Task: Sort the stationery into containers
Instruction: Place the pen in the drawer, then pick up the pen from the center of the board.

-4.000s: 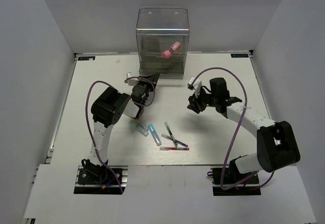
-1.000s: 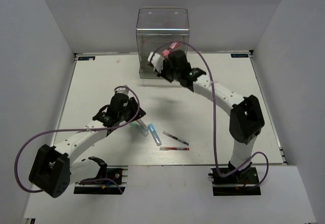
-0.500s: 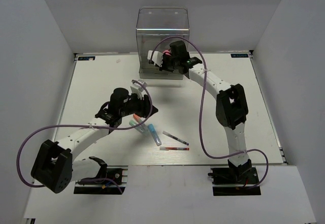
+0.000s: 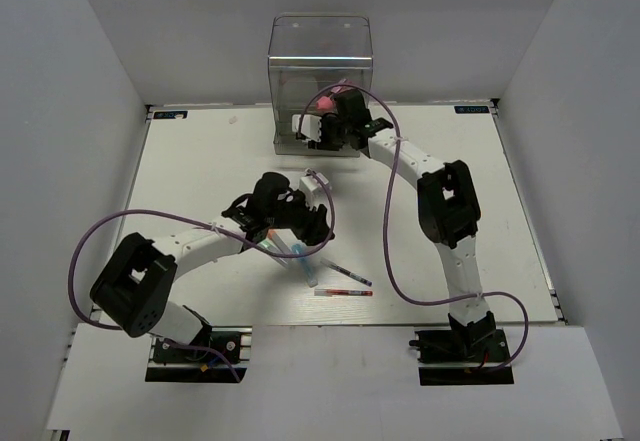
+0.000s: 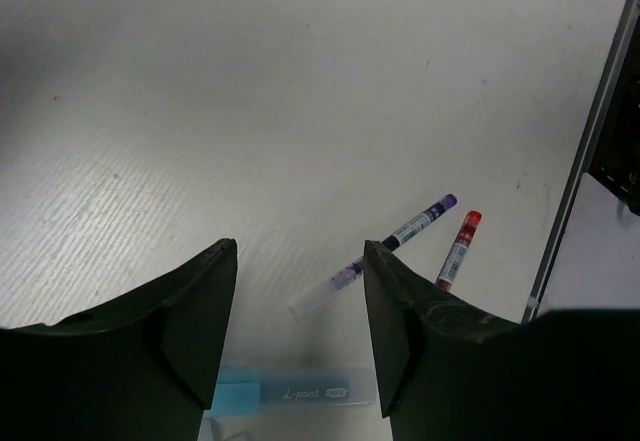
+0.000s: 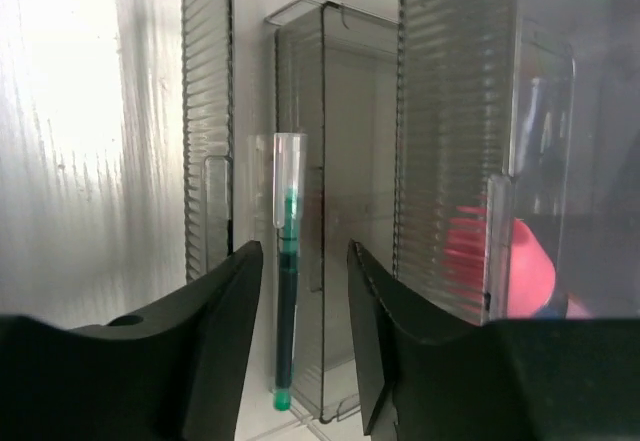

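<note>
The containers are the drawers of a tall clear box [image 4: 320,61] at the table's far edge. My right gripper [image 4: 312,129] reaches into its front. In the right wrist view the jaws [image 6: 303,251] stand open around a thin green pen [image 6: 287,291] that lies in a drawer [image 6: 340,211], touching neither finger. A pink piece [image 6: 520,261] shows behind the ribbed wall. My left gripper [image 4: 300,223] hovers open over the blue-capped marker [image 5: 290,391], which lies between its fingers [image 5: 200,301]. A dark pen [image 5: 385,251] and a red pen [image 5: 457,251] lie just beyond.
An orange-capped marker [image 4: 269,233] and a teal one [image 4: 268,248] lie partly under the left wrist. The table's raised metal edge [image 5: 590,151] runs close to the red pen. White walls enclose the table on three sides.
The right gripper has opened and let go of the green pen in the drawer. The left gripper has swung toward the near edge over the markers and opened wider.
</note>
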{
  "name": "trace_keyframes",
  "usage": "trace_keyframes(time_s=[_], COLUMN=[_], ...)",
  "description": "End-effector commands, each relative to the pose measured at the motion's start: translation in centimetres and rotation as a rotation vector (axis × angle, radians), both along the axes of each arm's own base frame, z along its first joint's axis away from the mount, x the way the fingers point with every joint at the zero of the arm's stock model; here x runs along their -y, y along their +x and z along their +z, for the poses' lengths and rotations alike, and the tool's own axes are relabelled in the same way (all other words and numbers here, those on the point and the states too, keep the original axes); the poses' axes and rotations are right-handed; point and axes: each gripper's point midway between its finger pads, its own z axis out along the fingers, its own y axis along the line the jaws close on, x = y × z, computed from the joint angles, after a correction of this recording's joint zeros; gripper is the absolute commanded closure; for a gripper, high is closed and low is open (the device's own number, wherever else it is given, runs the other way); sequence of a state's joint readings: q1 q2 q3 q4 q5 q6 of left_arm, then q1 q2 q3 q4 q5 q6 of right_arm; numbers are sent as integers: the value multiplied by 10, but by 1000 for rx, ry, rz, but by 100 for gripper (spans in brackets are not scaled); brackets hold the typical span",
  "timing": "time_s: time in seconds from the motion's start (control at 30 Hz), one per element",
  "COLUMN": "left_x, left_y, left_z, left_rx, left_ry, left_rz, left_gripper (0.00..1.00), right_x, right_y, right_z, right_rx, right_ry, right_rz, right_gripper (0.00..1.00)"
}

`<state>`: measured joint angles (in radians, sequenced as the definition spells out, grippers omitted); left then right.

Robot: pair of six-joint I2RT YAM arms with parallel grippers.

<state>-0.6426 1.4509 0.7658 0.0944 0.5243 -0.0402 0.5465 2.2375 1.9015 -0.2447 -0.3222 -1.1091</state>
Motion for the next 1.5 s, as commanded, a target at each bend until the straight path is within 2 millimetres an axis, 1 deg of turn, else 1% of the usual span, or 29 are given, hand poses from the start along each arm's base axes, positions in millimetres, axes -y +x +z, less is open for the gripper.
trace_keyframes(time_s=[0.0, 0.03, 0.07, 0.1, 0.13, 0.2, 0.23, 0.27, 0.33, 0.37, 0.4, 0.43, 0.47, 0.5, 0.53, 0.57, 0.6, 0.63, 0.67, 0.73, 0.83, 0.87, 0.9, 0.93, 1.03, 1.1, 1.23, 1.33, 1.47], left_x=[12, 12, 12, 14, 14, 18, 18, 21, 19, 22, 22, 22, 25, 26, 26, 28, 30, 30, 34, 34, 37, 41, 43, 38, 45, 43, 44, 48, 46], left_y=[-5, -5, -11, -13, -13, -21, -21, -24, -26, -28, -27, -30, -31, -30, -35, -38, -34, -39, -40, -43, -42, -43, -46, -49, -49, -60, -59, -58, -54], left_z=[11, 11, 2, 1, 1, -1, -5, -5, -17, -18, -25, -32, -33, -36, -46, -48, -48, -54, -55, -58, -58, -58, -56, -69, -72, -81, -83, -82, -93], left_rx=[71, 71, 57, 68, 68, 81, 73, 83, 81, 83, 82, 80, 83, 91, 77, 89, 93, 90, 100, 101, 124, 129, 135, 110, 132, 114, 125, 139, 151], left_ry=[-9, -9, 11, 15, 15, 18, 24, 27, 67, 74, 98, 121, 129, 144, 166, 184, 188, 209, 212, 230, 251, 260, 264, 297, 321, 353, 373, 380, 438], left_rz=[-59, -59, -73, -88, -88, -118, -118, -134, -150, -165, -179, -190, -208, -221, -241, -270, -264, -288, -304, -328, -352, -373, -387, -405, -439, -467, -473, -482, -479], left_gripper=[36, 36, 36, 35, 35, 35, 35, 35, 35, 37, 38, 40, 40, 40, 40, 40, 40, 40, 40, 40, 40, 40, 40, 40, 40, 40, 40, 40, 48], right_x=[2, 2, 2, 5, 5, 11, 13, 17, 28, 35, 45, 50, 58, 62, 77, 81, 86, 100, 103, 121, 132, 140, 142, 144, 152, 154, 161, 165, 168], right_y=[-3, -6, -8, -12, -18, -27, -31, -34, -47, -55, -61, -69, -77, -82, -92, -100, -104, -113, -117, -125, -133, -138, -139, -140, -145, -147, -148, -151, -153], right_z=[22, 32, 36, 32, 50, 52, 60, 61, 56, 67, 57, 74, 62, 61, 36, 51, 48, 34, 39, 23, 19, 8, 14, 12, 13, 12, 18, 14, 16], right_rx=[1, 2, -6, -47, -39, -90, -98, -128, -228, -242, -290, -322, -373, -396, -487, -482, -502, -535, -533, -551, -573, -601, -590, -601, -610, -615, -603, -620, -622], right_ry=[44, 65, 77, 93, 120, 146, 158, 173, 194, 212, 204, 252, 258, 267, 268, 294, 302, 302, 318, 325, 343, 340, 355, 358, 378, 389, 424, 427, 443], right_rz=[7, 11, 8, -13, -7, -43, -52, -72, -136, -145, -172, -213, -224, -236, -299, -290, -306, -341, -349, -393, -422, -448, -449, -458, -470, -476, -492, -505, -510], right_gripper=[53, 52, 52, 50, 50, 52, 52, 55, 67, 71, 78, 80, 80, 80, 78, 76, 70, 63, 61, 58, 56, 55, 55, 55, 55, 53, 53, 53, 53])
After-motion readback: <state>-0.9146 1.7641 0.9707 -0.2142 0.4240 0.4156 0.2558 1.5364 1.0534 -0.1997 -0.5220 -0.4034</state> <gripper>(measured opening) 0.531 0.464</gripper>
